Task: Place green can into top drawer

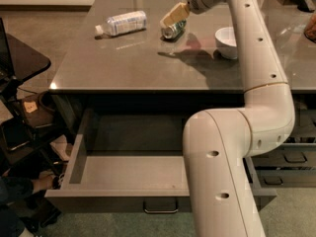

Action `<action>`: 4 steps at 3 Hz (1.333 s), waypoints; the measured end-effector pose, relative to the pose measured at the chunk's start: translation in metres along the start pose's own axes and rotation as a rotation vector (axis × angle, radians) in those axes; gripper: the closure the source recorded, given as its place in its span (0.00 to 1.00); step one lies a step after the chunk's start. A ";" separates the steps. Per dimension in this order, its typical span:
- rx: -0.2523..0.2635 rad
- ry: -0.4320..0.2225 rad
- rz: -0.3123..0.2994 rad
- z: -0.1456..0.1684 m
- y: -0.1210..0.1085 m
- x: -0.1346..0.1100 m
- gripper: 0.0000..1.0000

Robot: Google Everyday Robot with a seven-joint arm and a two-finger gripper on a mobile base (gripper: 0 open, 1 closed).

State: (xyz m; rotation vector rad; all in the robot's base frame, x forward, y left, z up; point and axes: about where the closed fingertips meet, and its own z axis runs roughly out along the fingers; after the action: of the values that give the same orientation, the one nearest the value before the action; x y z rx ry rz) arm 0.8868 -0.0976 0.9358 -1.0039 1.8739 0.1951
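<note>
One step looks done: we note the drawer (pixel 98 201) pulled open. The can (pixel 174 30) lies up on the counter (pixel 123 58), gripper (pixel 171 19) right over it; it does not grip yet. Lift, carry and drop remain.

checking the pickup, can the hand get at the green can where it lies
Probably yes. The hand hangs just above the green can, which lies on its side on the counter. The bottle and bowl are off to either side, not in between.
</note>
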 end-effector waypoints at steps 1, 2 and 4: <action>0.054 -0.058 0.031 0.002 -0.013 -0.016 0.00; 0.053 -0.057 0.029 0.003 -0.013 -0.015 0.00; 0.024 -0.021 0.105 0.039 -0.007 0.020 0.00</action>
State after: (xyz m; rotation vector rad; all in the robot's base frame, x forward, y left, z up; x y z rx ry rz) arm 0.9144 -0.0931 0.9012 -0.8843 1.9069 0.2438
